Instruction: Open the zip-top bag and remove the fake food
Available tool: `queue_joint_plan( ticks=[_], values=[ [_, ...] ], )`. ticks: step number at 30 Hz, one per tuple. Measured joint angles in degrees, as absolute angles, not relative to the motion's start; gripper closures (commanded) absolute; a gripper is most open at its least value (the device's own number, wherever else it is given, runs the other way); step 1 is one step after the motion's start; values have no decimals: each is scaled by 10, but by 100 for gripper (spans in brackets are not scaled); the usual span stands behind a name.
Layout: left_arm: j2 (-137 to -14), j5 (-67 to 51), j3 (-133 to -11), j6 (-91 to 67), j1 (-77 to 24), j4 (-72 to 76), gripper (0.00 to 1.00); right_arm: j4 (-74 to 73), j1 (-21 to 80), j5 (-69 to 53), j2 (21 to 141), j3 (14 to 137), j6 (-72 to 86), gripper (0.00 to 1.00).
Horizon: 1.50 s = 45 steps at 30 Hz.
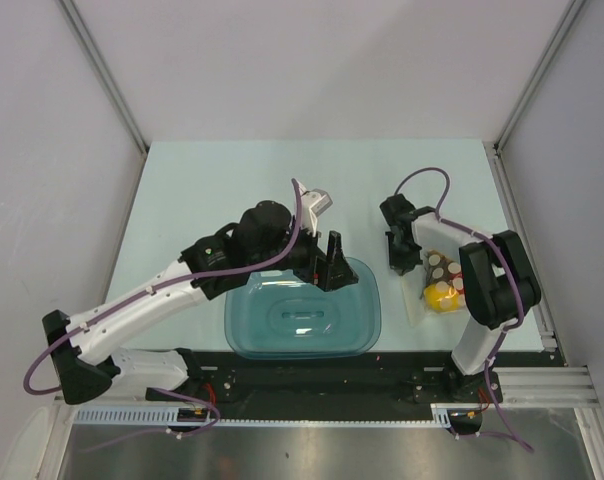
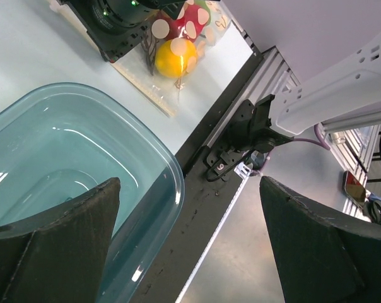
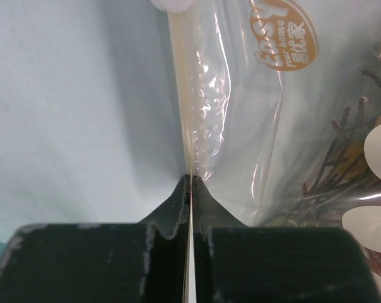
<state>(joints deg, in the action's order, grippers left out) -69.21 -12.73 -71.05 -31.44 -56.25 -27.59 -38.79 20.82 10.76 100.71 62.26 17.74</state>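
Pinching bag edge, R end effector

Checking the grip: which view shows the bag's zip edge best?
Right wrist: the right gripper pinches the edge of the zip-top bag, close up. Top external shows it small, partly behind the arm; left wrist only distantly.

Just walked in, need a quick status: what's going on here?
The right pincer is shut on the zip edge of the clear dotted bag, which lies on the table by that arm's base. The toy food is still inside and the bag looks unopened. The left pincer hangs open over the edge of the teal tub, holding nothing.
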Motion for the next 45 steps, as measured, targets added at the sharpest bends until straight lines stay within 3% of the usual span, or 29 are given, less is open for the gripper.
queue_joint_plan(
  ticks=[6,10,14,22,26,33,39,42,43,45],
  values=[
    [-695,-128,-711,-315,-562,-276,6,-413,209,111,988,626,197,100],
    [-694,-128,-711,-317,-562,-274,6,-439,206,97,906,615,226,100],
    [-694,-127,-710,-320,-562,-271,5,-458,182,65,782,574,281,61],
    [-698,-128,-710,-330,-562,-254,6,-525,81,-41,571,417,393,28],
    [-709,-129,-710,-331,-562,-246,6,-550,58,-81,539,369,419,24],
    [-714,-137,-710,-336,-562,-244,6,-498,-8,-131,528,286,448,23],
    [-726,-143,-710,-337,-562,-243,6,-386,-20,-155,539,241,463,33],
    [-727,-144,-710,-337,-562,-243,6,-345,-21,-155,519,217,473,49],
    [-727,-145,-710,-337,-562,-243,6,-336,-21,-155,510,209,477,64],
    [-729,-149,-711,-336,-562,-243,6,-312,-21,-150,490,190,483,78]
  ],
)
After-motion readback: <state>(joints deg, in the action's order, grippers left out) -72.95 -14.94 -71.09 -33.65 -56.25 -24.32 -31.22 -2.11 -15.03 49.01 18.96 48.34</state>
